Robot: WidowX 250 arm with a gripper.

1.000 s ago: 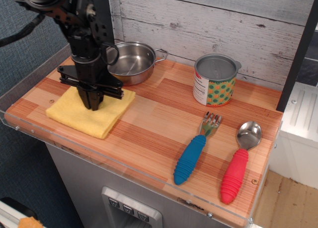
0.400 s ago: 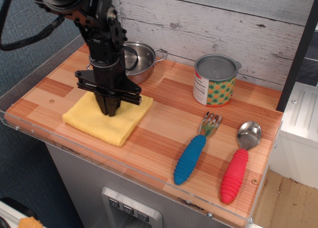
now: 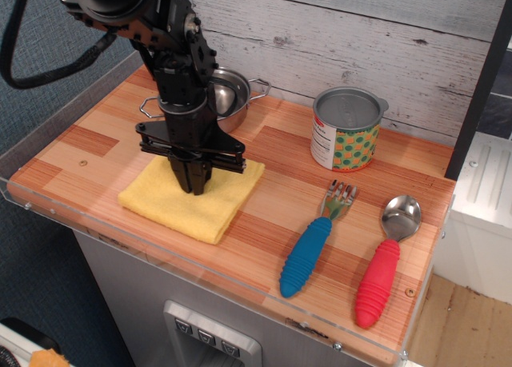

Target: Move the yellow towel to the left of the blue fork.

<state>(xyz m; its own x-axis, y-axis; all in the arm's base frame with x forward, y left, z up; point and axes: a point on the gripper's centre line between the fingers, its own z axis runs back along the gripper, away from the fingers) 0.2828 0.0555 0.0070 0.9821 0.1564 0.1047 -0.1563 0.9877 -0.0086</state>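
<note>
1. Observation.image looks down at a wooden counter (image 3: 264, 223) backed by a whitewashed plank wall (image 3: 360, 31).
2. The black gripper (image 3: 194, 185) points straight down, its fingers drawn close together and their tips pressed into the towel (image 3: 192, 197); it appears to pinch the cloth.
3. The towel lies flat near the counter's front edge, left of centre.
4. The fork (image 3: 314, 241) lies to the towel's right, apart from it, tines toward the wall.
5. A red spoon (image 3: 384, 263) lies just right of the fork, parallel.
6. A steel pot (image 3: 226, 97) sits behind the arm; a lidded can (image 3: 346, 129) stands by the wall.
</note>
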